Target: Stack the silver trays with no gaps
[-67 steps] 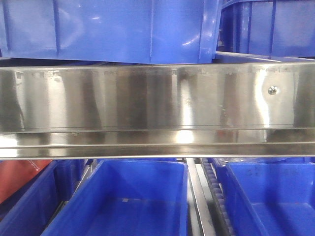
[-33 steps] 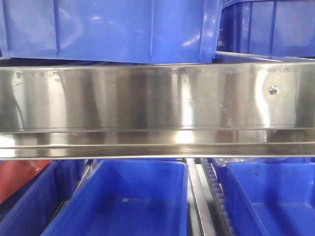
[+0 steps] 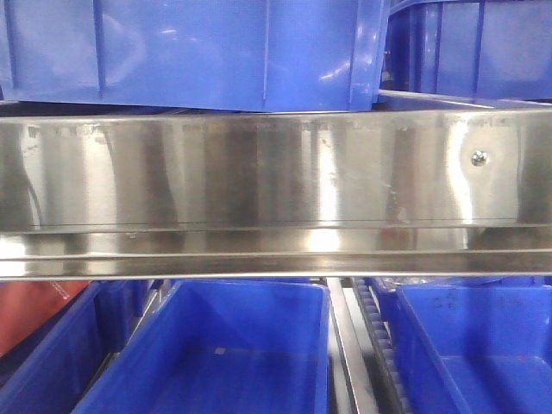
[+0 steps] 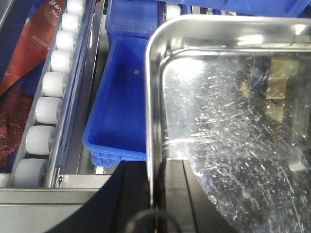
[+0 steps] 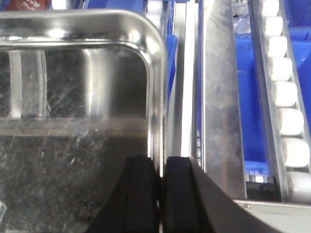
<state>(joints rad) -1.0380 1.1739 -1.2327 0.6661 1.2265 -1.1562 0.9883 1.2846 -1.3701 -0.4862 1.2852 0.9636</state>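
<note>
tray (image 4: 218, 126) over bin (image 4: 121, 107), rollers (image 4: 48, 92) at left — bins (image 3: 216, 52) above and below rail (image 3: 259, 172)

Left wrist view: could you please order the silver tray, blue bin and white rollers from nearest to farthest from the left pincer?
1. The silver tray, its rim in the left pincer.
2. The blue bin, just left and lower.
3. The white rollers, farthest left.

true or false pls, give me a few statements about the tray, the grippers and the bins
1. The left gripper is shut on the silver tray rim. True.
2. The right gripper is open, clear of the tray. False: its fingers pinch the rim.
3. In the left wrist view, white rollers run beside the blue bin. True.
4. The bins under the shelf rail are red. False: they are blue.
</note>
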